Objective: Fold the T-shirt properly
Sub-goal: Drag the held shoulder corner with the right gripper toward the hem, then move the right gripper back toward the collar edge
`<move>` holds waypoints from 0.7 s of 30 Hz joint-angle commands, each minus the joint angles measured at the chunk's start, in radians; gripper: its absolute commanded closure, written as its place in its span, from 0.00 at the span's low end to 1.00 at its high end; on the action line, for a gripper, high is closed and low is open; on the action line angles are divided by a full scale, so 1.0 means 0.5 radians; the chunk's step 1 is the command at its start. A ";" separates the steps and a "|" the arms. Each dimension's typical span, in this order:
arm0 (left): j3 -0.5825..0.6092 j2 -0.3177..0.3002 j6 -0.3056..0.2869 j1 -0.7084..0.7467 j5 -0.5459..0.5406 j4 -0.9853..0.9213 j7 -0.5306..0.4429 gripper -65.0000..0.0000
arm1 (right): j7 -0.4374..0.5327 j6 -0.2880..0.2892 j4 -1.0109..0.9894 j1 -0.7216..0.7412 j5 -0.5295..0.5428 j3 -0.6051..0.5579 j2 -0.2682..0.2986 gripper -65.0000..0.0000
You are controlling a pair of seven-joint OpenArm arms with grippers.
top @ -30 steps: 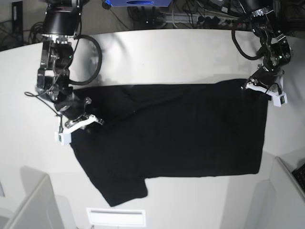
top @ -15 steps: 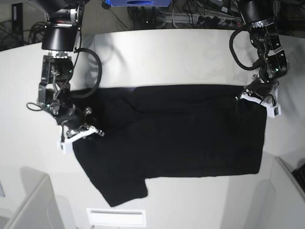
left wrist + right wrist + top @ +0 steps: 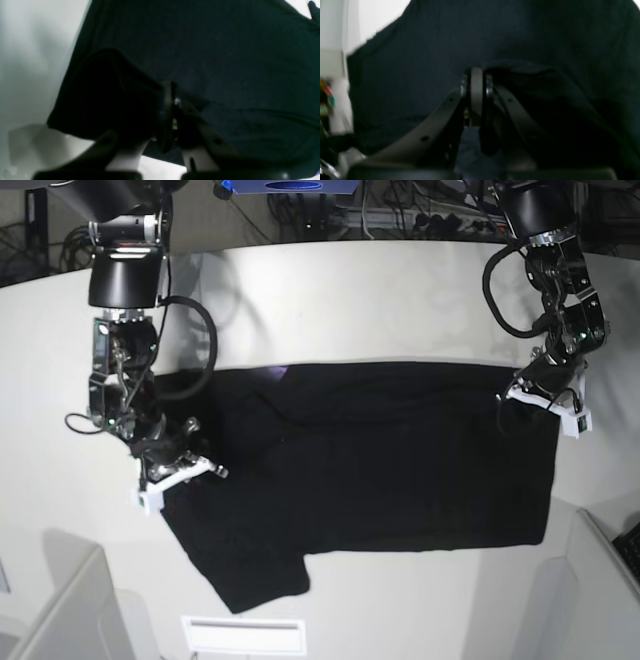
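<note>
Arms stretched low over the table (image 3: pixel 350 290), each tool (image 3: pixel 182 471) (image 3: pixel 545 402) clenched on T-shirt (image 3: pixel 380 460) edge.

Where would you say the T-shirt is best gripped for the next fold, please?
Probably along its far edge, at the two outer corners, coming from each side. The T-shirt is partly lifted off the table, and the left gripper and right gripper are shut on cloth there, so the edge can travel evenly.
</note>
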 commanded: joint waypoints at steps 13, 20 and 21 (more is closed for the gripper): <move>-0.026 -0.033 -0.002 -0.052 -0.024 -0.074 -0.047 1.00 | 0.105 0.013 0.014 0.039 0.020 -0.006 0.012 1.00; -0.035 -0.033 -0.005 -0.052 -0.033 -0.071 -0.063 0.39 | 0.120 0.010 0.050 -0.041 0.033 0.145 -0.004 0.64; -0.056 -0.033 -0.008 -0.052 -0.036 -0.068 -0.063 0.33 | 0.120 0.010 0.075 -0.062 0.027 0.203 -0.007 0.64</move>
